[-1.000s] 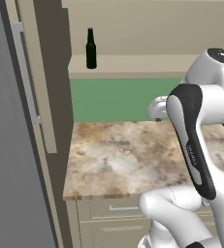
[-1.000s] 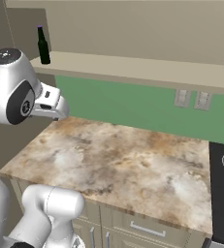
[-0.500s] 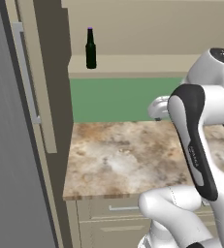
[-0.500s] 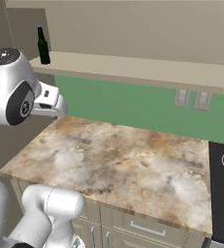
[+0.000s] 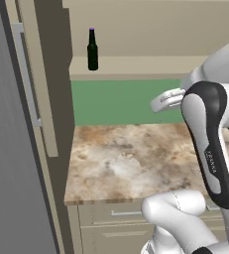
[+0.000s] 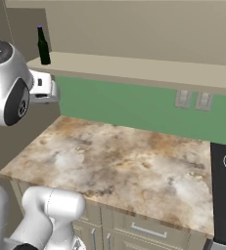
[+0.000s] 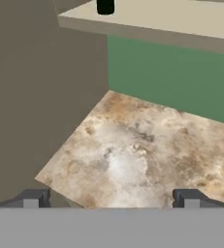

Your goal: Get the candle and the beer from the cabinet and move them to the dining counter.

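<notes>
The cabinet [image 5: 136, 30] is seen as a beige shelf above the green wall [image 6: 134, 105]. The beer [image 5: 92, 49], a slim dark bottle with a purple cap, stands upright at the shelf's left end. In the hand view its top is cut off. The gripper [image 7: 111, 198] is held wide open and empty over the stone worktop [image 6: 124, 166]. Nothing is seen to have moved since the earlier frames.

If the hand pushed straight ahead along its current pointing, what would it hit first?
Most likely the stone worktop: the open hand looks down onto it with nothing between. The beer stands higher, off that line. Depth is uncertain.
</notes>
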